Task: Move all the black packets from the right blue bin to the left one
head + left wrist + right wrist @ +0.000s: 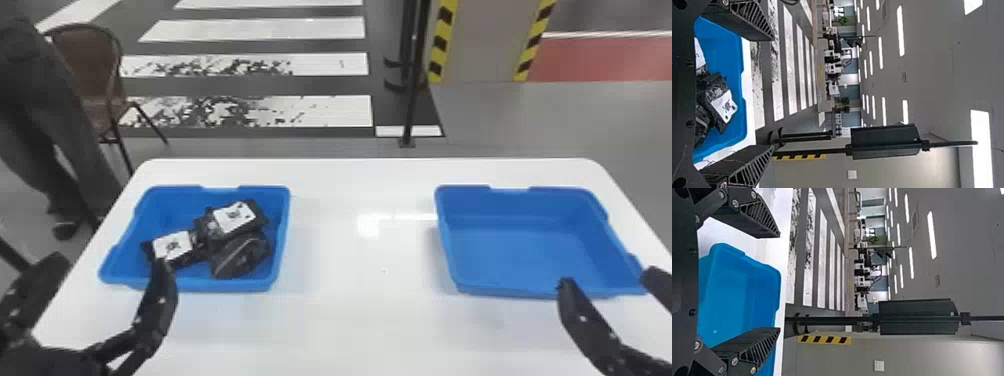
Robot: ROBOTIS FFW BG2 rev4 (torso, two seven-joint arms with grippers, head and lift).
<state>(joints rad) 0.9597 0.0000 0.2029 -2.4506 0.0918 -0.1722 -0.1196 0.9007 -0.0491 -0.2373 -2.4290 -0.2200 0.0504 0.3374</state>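
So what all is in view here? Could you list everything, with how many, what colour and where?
Black packets: at least three, two with white labels, piled in the left bin
Left bin: one, blue, on the table's left
Right bin: one, blue, on the table's right
Table: one, white, under both bins
Chair: one, brown, beyond the table, left
Floor stripes: several, white, beyond the table
Post: one, black, beyond the table
Warning bands: two, yellow and black, on a grey pillar
Red floor patch: one, far right
Ceiling lights: many, white, overhead
Left fingers: two, black, apart, by the left bin
Right fingers: two, black, apart, by the right bin
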